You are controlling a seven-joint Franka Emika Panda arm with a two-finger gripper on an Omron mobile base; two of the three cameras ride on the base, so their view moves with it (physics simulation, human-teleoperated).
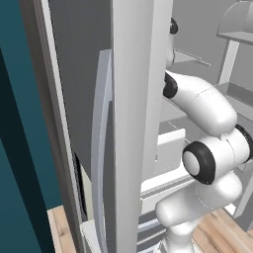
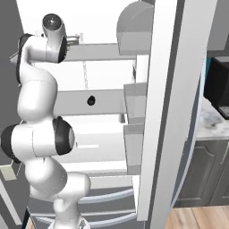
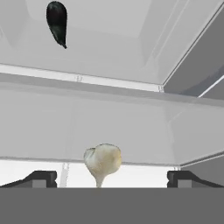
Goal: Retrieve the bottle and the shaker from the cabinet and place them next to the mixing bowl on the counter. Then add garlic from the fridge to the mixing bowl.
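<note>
A white robot arm (image 2: 40, 134) stands at an open fridge, reaching up and in toward its shelves, so by the look of things the work has reached its last stage, fetching the garlic; whether the bottle and shaker already sit beside the mixing bowl cannot be judged, since that part of the counter is out of the pictures. In the hand view the gripper (image 3: 112, 177) has its two dark fingertips (image 3: 41, 178) spread as wide as they go, one at each lower corner, holding nothing. Just beyond and between them, a little left of centre, lies the garlic (image 3: 103, 161), a pale cream bulb with its stem pointing toward the camera, resting on a white shelf and not yet touched. Still to do, I judge: close on the bulb, lift it out, carry it to the bowl and drop it in. Farther back and up to the left in the same view is a dark, elongated vegetable (image 3: 57, 22) on another shelf level. The base views add the setting: the left one shows the fridge door (image 1: 133, 99) with its long curved handle (image 1: 101, 148) standing open close by, hiding much of the interior. The right one shows the white shelves (image 2: 94, 102), the door bins (image 2: 134, 94), a small dark item (image 2: 91, 100) on a middle shelf, and a counter (image 2: 214, 120) at far right.
</note>
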